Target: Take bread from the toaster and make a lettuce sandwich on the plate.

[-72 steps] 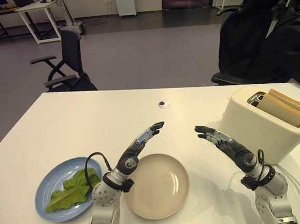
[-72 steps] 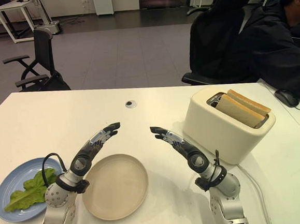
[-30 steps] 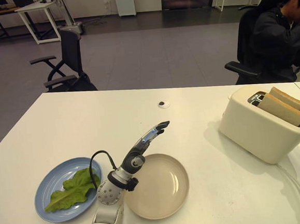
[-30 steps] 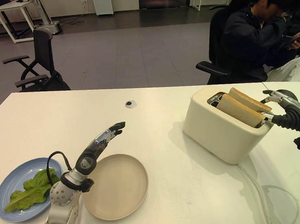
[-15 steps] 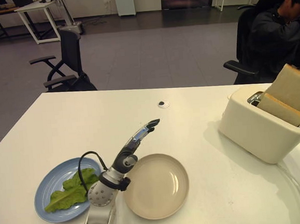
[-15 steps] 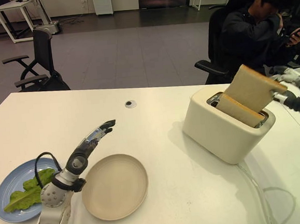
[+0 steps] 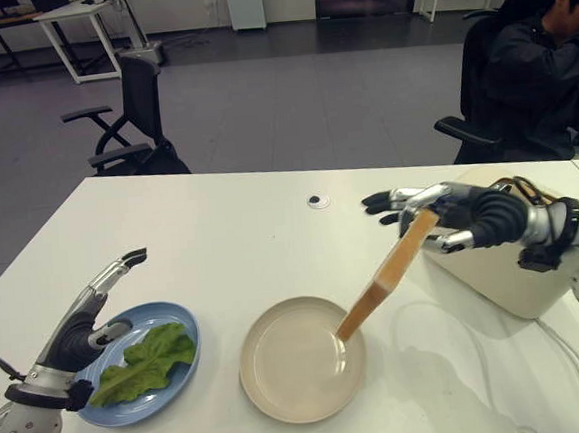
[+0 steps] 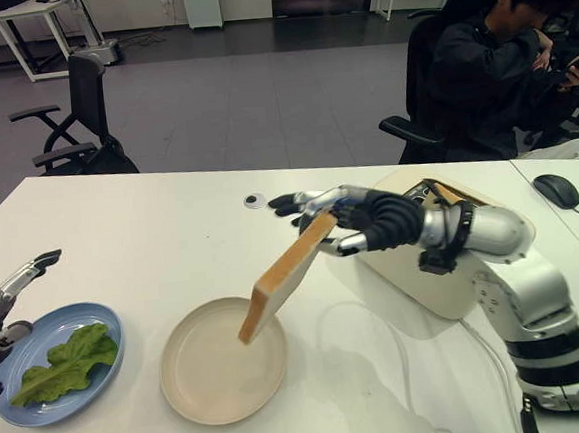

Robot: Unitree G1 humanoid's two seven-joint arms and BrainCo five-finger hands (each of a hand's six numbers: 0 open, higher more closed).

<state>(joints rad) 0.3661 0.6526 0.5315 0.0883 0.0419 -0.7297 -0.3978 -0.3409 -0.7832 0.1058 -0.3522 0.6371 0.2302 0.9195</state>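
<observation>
The right hand (image 7: 467,219) is gripping the top end of a bread slice (image 7: 386,273), pinched between its thumb and a bent finger, in front of the toaster (image 7: 497,280). The slice is slanting down to the left, its lower corner hanging over the right part of the beige plate (image 7: 287,372). The left hand (image 7: 82,328) is hovering by the left side of the blue plate (image 7: 144,412) with its fingers stretched out and holding nothing. Lettuce (image 7: 140,361) is lying on that blue plate

Toaster (image 7: 505,280): we read no lettering or brand.
Plate (image 7: 280,380): we read no print or number.
Table (image 7: 221,232): we read no label or sign.
</observation>
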